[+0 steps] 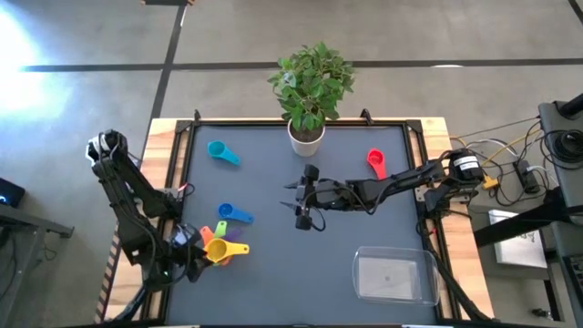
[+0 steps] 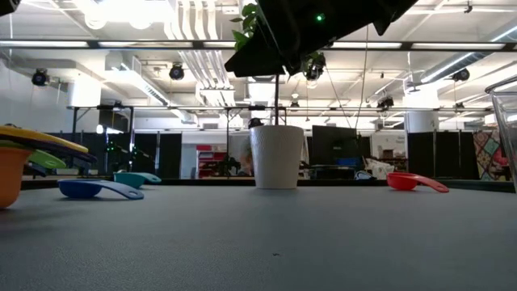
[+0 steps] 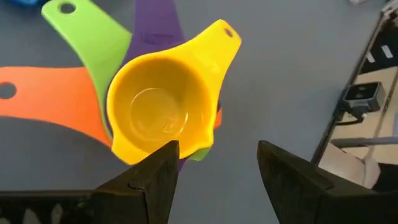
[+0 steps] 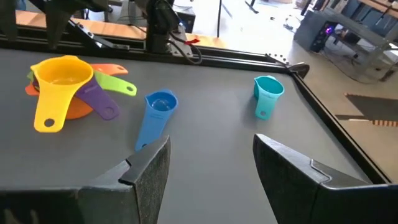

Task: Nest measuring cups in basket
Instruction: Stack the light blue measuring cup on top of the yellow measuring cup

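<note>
Fingers of left gripper [image 3: 214,180] spread, empty, just beside yellow cup [image 3: 161,118] topping nested stack at desk's near-left corner.
Right gripper [image 1: 302,202] also open, mid-desk, empty. Blue cup [image 1: 235,214], teal cup [image 1: 221,151], red cup [image 1: 375,162] loose; basket [image 1: 364,290] near-right, well apart. Probably light, stiff, slick plastic; best pinched by flat handle or rim.

Yellow cup [image 1: 217,250] tops a stack with orange [image 3: 43,106], green [image 3: 93,31] and purple [image 3: 155,28] handles at lower left of the high view. Blue cup [image 1: 233,214] and teal cup [image 1: 221,151] lie above it; red cup [image 1: 375,162] upper right. Clear basket [image 1: 392,276], white pot [image 1: 306,138] with green plant [image 1: 311,80], dark grey table [image 1: 273,273].
</note>
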You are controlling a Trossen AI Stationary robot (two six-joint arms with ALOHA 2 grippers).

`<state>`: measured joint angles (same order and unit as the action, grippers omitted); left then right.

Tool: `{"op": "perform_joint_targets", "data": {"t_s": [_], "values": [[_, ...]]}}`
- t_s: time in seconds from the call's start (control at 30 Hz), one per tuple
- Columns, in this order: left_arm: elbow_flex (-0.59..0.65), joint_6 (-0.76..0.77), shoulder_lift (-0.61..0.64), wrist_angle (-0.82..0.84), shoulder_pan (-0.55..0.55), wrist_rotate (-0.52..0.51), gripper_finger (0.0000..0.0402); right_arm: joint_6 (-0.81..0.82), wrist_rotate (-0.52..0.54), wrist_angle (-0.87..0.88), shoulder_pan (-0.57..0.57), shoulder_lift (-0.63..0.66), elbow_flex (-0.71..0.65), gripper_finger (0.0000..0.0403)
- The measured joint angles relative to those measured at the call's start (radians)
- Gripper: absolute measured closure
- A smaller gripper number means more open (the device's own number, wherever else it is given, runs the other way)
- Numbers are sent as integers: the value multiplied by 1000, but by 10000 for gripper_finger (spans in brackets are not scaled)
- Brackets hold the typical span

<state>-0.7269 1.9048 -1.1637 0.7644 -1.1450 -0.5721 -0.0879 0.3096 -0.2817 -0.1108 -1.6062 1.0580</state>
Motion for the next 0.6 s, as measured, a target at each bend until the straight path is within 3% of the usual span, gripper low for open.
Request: {"op": "perform_joint_targets", "data": {"t_s": [0.3,0.47,0.6], "values": [[37,-113,0,-138,0,-142,202,10,1,16,2,0,0,183],[49,-122,1,-134,0,-255,216,10,1,16,2,0,0,183],[65,-137,4,-136,0,-267,232,10,1,16,2,0,0,183]]}}
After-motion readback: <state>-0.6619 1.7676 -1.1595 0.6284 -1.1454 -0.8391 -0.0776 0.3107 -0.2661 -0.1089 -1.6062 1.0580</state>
